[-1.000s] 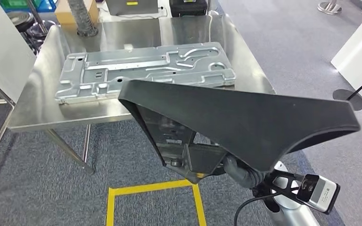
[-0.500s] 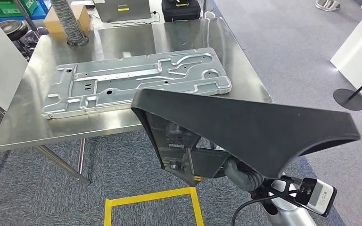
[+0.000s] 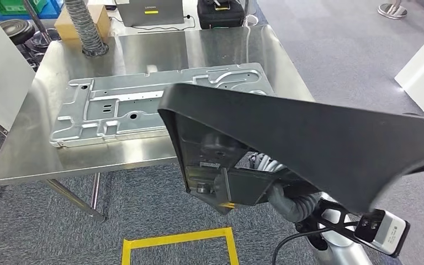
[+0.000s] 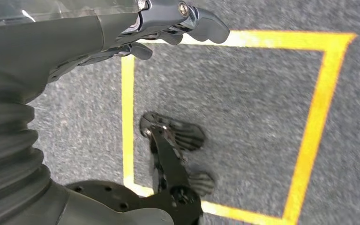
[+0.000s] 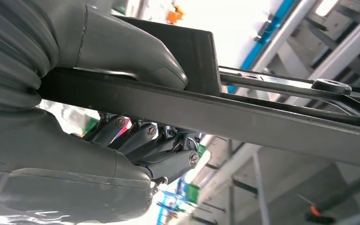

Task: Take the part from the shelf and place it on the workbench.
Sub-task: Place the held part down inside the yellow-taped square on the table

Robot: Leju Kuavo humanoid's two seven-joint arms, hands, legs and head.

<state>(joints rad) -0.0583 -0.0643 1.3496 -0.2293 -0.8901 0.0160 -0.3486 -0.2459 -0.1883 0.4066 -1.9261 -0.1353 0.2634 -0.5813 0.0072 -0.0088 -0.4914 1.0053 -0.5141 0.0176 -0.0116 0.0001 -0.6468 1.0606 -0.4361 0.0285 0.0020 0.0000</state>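
Below the camera, the right hand [image 3: 287, 200] grips the large black wing-shaped plastic part [image 3: 309, 138] from underneath, thumb [image 5: 122, 47] on one face and dark fingers [image 5: 145, 145] curled against the other, holding it in the air in front of the stainless steel workbench [image 3: 27, 143], where a grey stamped metal panel [image 3: 121, 107] lies flat. Hanging over the yellow floor tape [image 4: 318, 112], the left hand [image 4: 168, 23] holds nothing, its fingers seemingly loosely apart

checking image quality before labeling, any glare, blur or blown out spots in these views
Head view: sharp, soft glare on the steel workbench. Left wrist view: floor motion-smeared, left robot hand fairly crisp. Right wrist view: bright background blown out and defocused behind the right robot hand gripping the black part.
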